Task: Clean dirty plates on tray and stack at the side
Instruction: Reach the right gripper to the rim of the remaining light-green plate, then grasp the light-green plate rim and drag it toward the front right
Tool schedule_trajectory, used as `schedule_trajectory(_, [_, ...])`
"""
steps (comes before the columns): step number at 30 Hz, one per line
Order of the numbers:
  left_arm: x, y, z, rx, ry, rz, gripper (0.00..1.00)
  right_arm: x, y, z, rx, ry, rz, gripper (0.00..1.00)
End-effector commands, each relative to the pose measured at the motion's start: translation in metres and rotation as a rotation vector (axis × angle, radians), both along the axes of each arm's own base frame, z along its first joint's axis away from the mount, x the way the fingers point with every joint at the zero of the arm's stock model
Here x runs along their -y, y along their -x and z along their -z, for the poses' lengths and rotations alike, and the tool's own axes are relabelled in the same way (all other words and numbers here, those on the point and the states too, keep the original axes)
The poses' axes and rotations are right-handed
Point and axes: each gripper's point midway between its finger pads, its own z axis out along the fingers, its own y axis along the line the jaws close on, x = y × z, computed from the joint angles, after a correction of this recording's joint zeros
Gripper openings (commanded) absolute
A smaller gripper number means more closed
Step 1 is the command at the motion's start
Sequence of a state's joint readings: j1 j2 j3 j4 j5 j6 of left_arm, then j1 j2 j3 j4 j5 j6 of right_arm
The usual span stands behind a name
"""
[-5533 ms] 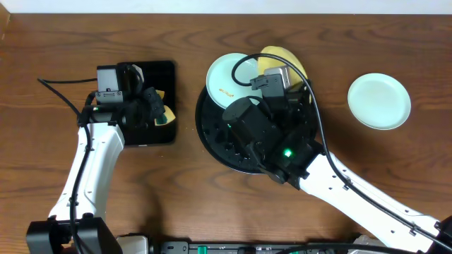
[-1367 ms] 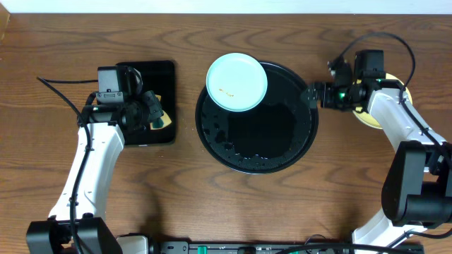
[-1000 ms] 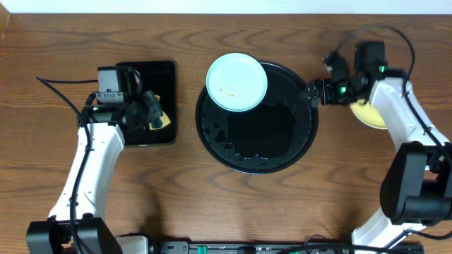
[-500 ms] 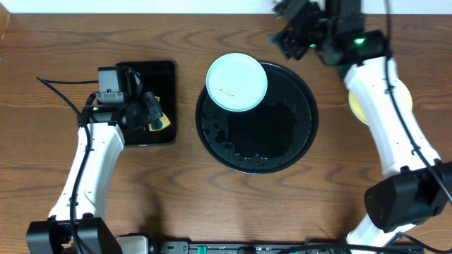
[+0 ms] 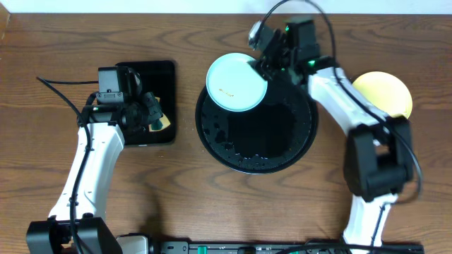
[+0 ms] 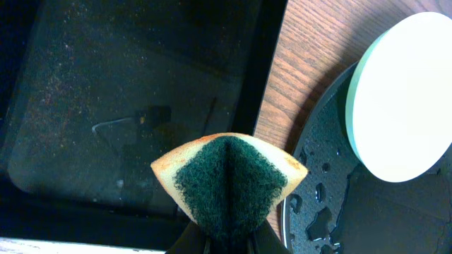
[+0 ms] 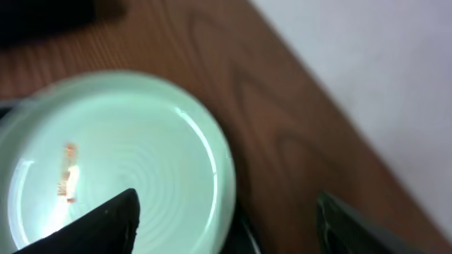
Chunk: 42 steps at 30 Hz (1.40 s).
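One pale mint plate (image 5: 236,82) with a small brown smudge (image 7: 68,180) lies at the back left of the round black tray (image 5: 256,152). My right gripper (image 5: 267,63) hovers at its right rim, open; in the right wrist view the rim (image 7: 222,176) lies between the spread fingers (image 7: 113,219), which do not touch it. A pale yellow plate (image 5: 382,95) rests on another plate at the right. My left gripper (image 5: 152,113) is shut on a folded green-and-yellow sponge (image 6: 229,180) above the rectangular tray. Wet droplets dot the round tray (image 6: 353,212).
A smaller rectangular black tray (image 5: 145,85) sits at the left under the sponge. The table's back edge and a white wall (image 7: 367,63) run just behind the plate. Black cables loop above the right arm.
My right arm has swung from the yellow plate at the right, round the back, to the mint plate's right rim. The left arm and sponge have not moved.
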<state>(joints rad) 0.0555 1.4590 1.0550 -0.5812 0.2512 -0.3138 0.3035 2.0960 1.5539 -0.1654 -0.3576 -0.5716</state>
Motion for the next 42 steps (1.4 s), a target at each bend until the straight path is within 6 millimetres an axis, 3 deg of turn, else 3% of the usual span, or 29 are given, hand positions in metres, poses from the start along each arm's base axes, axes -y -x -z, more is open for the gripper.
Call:
schedule_trajectory(1, [-0.002,0.003,0.004,-0.016,-0.014,0.004,0.08,-0.006,0.0,0.041,-0.045,0.012,-0.006,0.75])
schedule_trajectory(8, [-0.002,0.006,0.006,-0.028,-0.013,0.004,0.08,-0.012,-0.011,0.069,-0.082,-0.058,0.044,0.66])
schedule_trajectory(10, [-0.002,0.006,0.006,-0.029,-0.013,0.004,0.08,-0.013,-0.009,0.075,-0.094,-0.056,0.042,0.57])
schedule_trajectory(12, [-0.002,0.006,0.006,-0.028,-0.013,0.004,0.08,-0.013,-0.008,0.078,-0.102,-0.054,0.041,0.45])
schedule_trajectory(13, [-0.002,0.006,0.006,-0.028,-0.013,0.004,0.08,-0.014,-0.008,0.078,-0.105,-0.055,0.043,0.32])
schedule_trajectory(15, [-0.002,0.006,0.006,-0.028,-0.013,0.004,0.08,-0.015,-0.008,0.078,-0.112,-0.064,0.051,0.24])
schedule_trajectory(20, [-0.002,0.006,0.006,-0.028,-0.013,0.004,0.08,-0.015,-0.007,0.079,-0.119,-0.066,0.054,0.23])
schedule_trajectory(31, [-0.002,0.005,0.006,-0.028,-0.013,0.004,0.08,-0.014,-0.005,0.081,-0.129,-0.06,0.058,0.01])
schedule_trajectory(36, [-0.002,0.005,0.006,-0.028,-0.014,0.004,0.08,-0.013,-0.009,0.075,-0.138,-0.1,0.095,0.01])
schedule_trajectory(41, [-0.002,0.005,0.006,-0.028,-0.014,0.004,0.08,-0.006,-0.024,0.048,-0.136,-0.194,0.178,0.02])
schedule_trajectory(42, [-0.002,0.005,0.006,-0.028,-0.014,0.004,0.08,-0.005,-0.025,0.043,-0.141,-0.203,0.183,0.11])
